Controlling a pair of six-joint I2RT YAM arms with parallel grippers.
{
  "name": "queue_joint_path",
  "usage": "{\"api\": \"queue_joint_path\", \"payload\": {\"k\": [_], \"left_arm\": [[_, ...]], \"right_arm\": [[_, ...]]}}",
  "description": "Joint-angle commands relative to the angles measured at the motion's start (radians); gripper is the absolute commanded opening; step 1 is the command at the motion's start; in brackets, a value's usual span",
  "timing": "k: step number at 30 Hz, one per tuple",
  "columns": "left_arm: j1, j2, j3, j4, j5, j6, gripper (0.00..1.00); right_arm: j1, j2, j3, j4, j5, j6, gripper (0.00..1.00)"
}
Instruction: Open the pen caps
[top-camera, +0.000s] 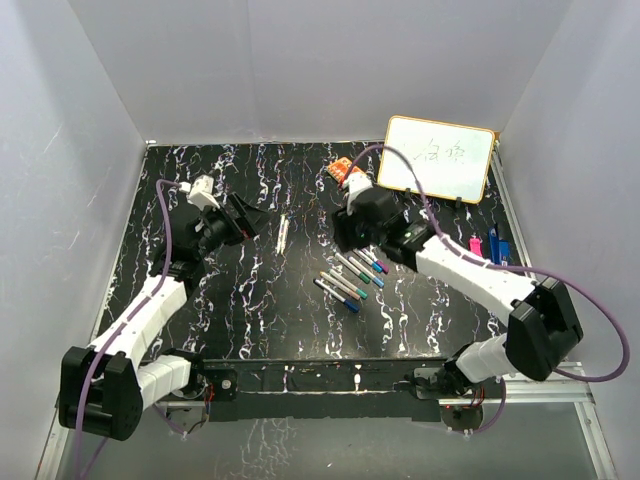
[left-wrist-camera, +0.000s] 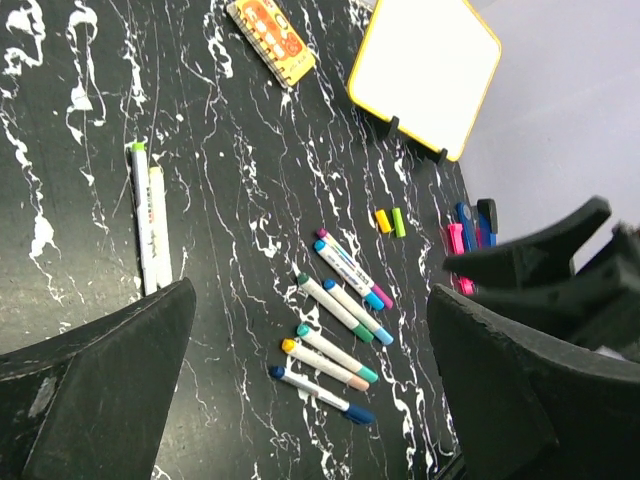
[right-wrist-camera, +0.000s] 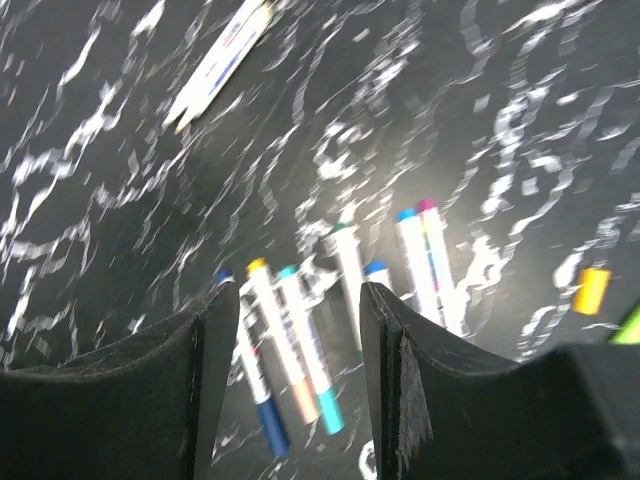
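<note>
Presently, the left gripper (top-camera: 248, 216) is found raised over the left half of the black marbled table (top-camera: 250, 330), its jaws spread wide with nothing held between them. The right gripper (right-wrist-camera: 300, 296) is found over the row of markers (top-camera: 347, 280) at the table's centre, its jaws parted to a moderate gap. No object is gripped, and the row is seen through that gap in the right wrist view. The markers in the row lie side by side on a slant, and fitted pen caps (left-wrist-camera: 384, 296) in purple, blue, teal and dark blue are noted on their ends. A pair of white markers (left-wrist-camera: 152, 232) is recorded lying together and touching, apart from the row and to its left, between the two grippers. One of the pair carries a green end, and whether a cap is fitted there cannot be told. Loose caps are recorded to the right of the row: a yellow cap (left-wrist-camera: 382, 220) and a green cap (left-wrist-camera: 398, 222) just beside each other; a pink object (left-wrist-camera: 455, 238) with blue objects lies near the right table edge. A yellow-framed whiteboard (top-camera: 438, 158) stands at the far right corner, with an orange patterned block (top-camera: 343, 170) lying just left of it.
</note>
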Motion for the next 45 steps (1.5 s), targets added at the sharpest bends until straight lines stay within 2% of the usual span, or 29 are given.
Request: {"api": "queue_joint_path", "payload": {"k": [1,6,15,23,45], "left_arm": [[-0.007,-0.013,-0.003,0.026,0.063,0.020,0.99],[-0.007,-0.047,-0.036,0.019,0.058,0.029,0.99],[-0.008,-0.038,-0.042,0.007,0.060,0.033,0.99],[-0.008,-0.055,-0.043,-0.022,0.044,0.047,0.99],[-0.008,-0.052,-0.029,-0.030,0.034,0.062,0.99]], "right_arm": [[0.117,-0.050,-0.096,-0.014,-0.004,0.016,0.50],[0.255,-0.093,-0.179,-0.009,0.042,0.058,0.50],[0.340,0.004,-0.178,-0.016,0.064,0.075,0.42],[0.349,0.065,-0.189,0.018,0.070,0.075,0.37],[0.346,0.168,-0.178,0.045,0.136,0.054,0.36]]}}
